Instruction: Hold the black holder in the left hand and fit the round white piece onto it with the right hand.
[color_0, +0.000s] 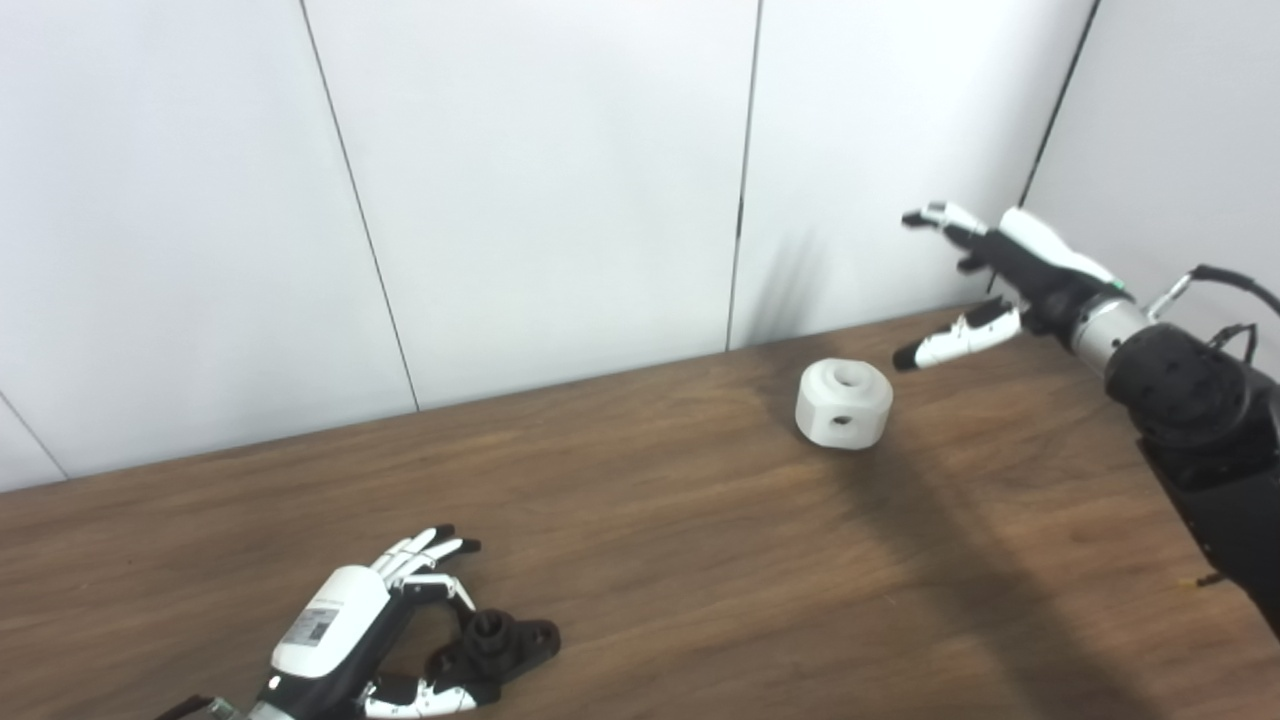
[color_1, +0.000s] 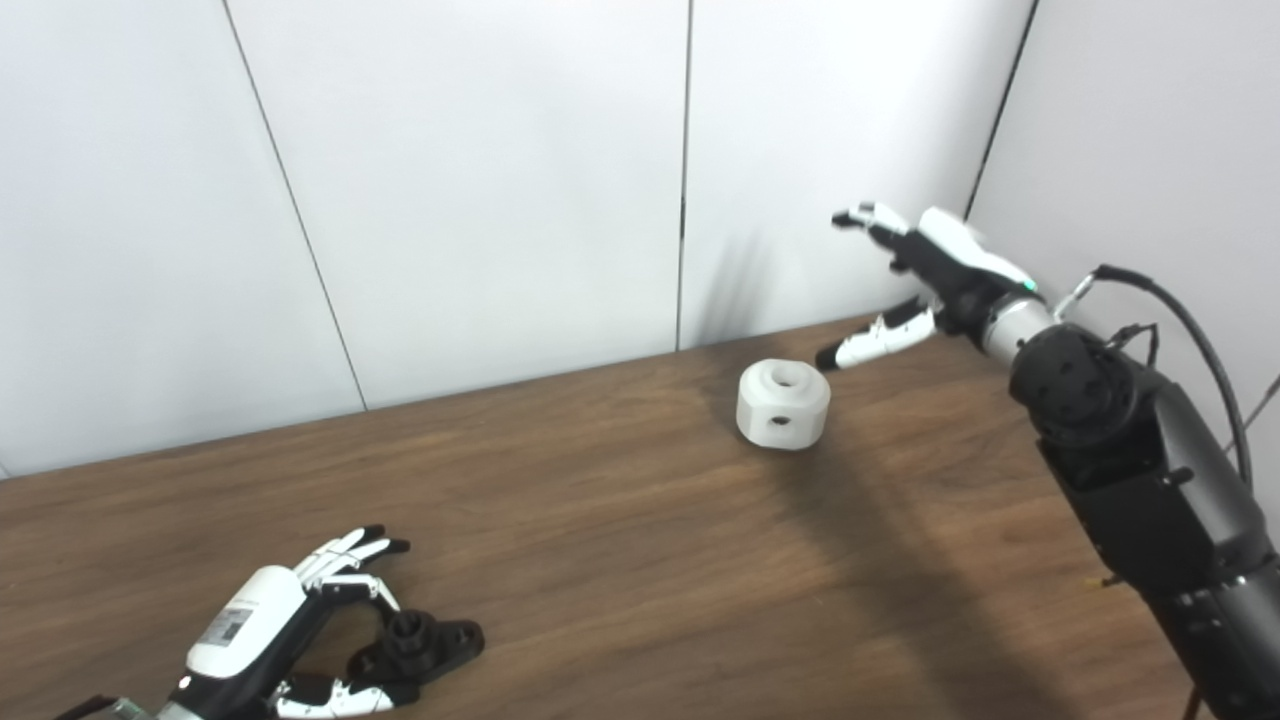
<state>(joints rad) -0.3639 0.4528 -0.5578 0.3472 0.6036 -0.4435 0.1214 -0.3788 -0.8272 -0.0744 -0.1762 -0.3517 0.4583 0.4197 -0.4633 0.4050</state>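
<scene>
The black holder (color_0: 497, 647) lies on the wooden table (color_0: 650, 540) at the front left, a flat base with a raised round hub. My left hand (color_0: 375, 630) is around it, fingers apart above it and thumb below, not lifting it. The round white piece (color_0: 843, 403) stands on the table at the back right, with a hole on top and one in its side. My right hand (color_0: 985, 285) is open, raised above the table just right of and behind the white piece, thumb pointing toward it, apart from it.
White wall panels (color_0: 540, 200) close the table's back edge, and a side wall (color_0: 1180, 130) stands at the right. My right forearm (color_0: 1190, 400) reaches over the table's right part and casts a dark shadow across the wood.
</scene>
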